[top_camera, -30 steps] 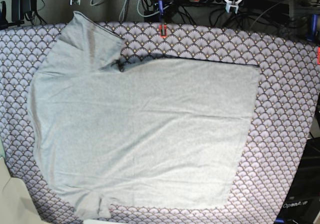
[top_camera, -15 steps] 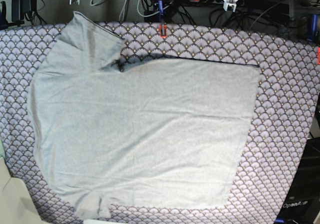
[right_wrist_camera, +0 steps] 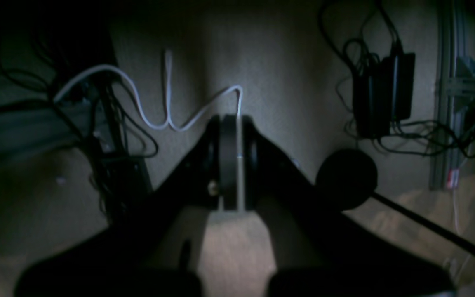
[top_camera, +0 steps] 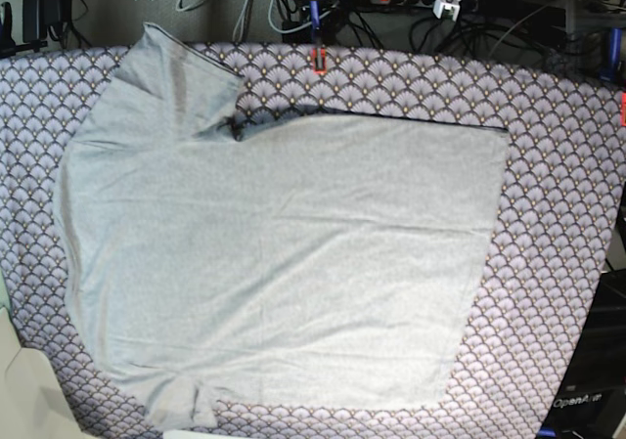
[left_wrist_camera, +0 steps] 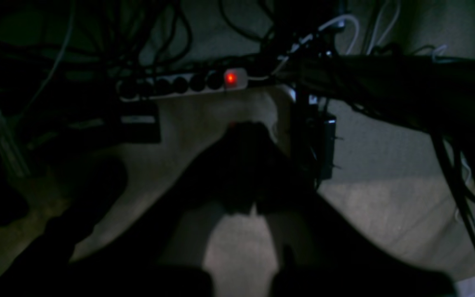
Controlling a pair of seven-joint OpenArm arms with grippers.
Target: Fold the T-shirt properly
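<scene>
T-shirt flat and unfolded; both arms parked beyond the far edge, nothing gripped.

Nearest, the T-shirt [top_camera: 274, 253] lies spread on the patterned cloth [top_camera: 558, 224], collar end toward the base view's left, hem edge toward its right, one sleeve [top_camera: 181, 67] angled at the far left corner and the other bunched at the near edge. No fold appears made. In my judgement a sound first fold needs both arms to take the fabric at matching points and carry it over evenly, smoothing the bunched near sleeve first. Further back, the right gripper [right_wrist_camera: 231, 165] shows its jaws pressed together on nothing; the left gripper's view is dark, but its jaws are shut and empty too. Beyond the table, a power strip [left_wrist_camera: 182, 84] and hanging cables [right_wrist_camera: 167, 107] crowd the arms' resting area, a possible snag risk.
</scene>
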